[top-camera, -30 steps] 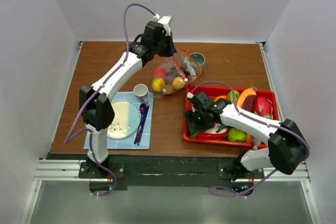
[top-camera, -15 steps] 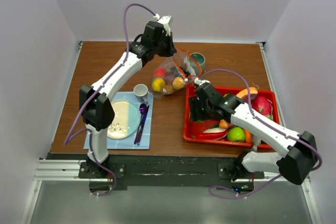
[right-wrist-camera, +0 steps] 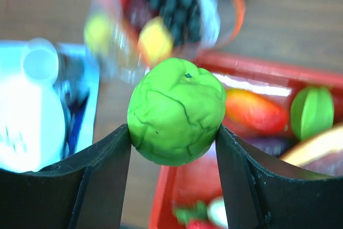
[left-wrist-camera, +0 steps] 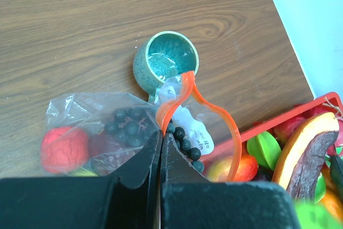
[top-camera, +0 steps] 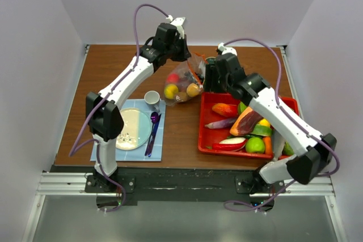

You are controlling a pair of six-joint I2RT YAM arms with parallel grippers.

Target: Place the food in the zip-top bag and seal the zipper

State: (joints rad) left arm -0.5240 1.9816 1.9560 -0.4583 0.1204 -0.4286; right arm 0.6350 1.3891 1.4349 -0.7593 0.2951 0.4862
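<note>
**Top external:** a brown wooden table (top-camera: 113,72) stands within white walls (top-camera: 34,55). The red tray (top-camera: 202,131), lower right, holds toy food (top-camera: 224,109). The zip-top bag (top-camera: 182,83), upper centre, holds round fruits (top-camera: 171,90).

**Left wrist:** the left gripper (left-wrist-camera: 161,139), jaws together, pinches the zipper (left-wrist-camera: 190,97) at frame centre. Grapes (left-wrist-camera: 128,124) lie inside the bag.

**Right wrist:** the right gripper (right-wrist-camera: 174,130) clamps a green fruit (right-wrist-camera: 177,105) at centre, with the blurred bag above it.

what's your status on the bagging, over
Left gripper shut on zipper, bag mouth open. Right gripper shut on green fruit, near the bag. Teal cup beside the mouth.
</note>
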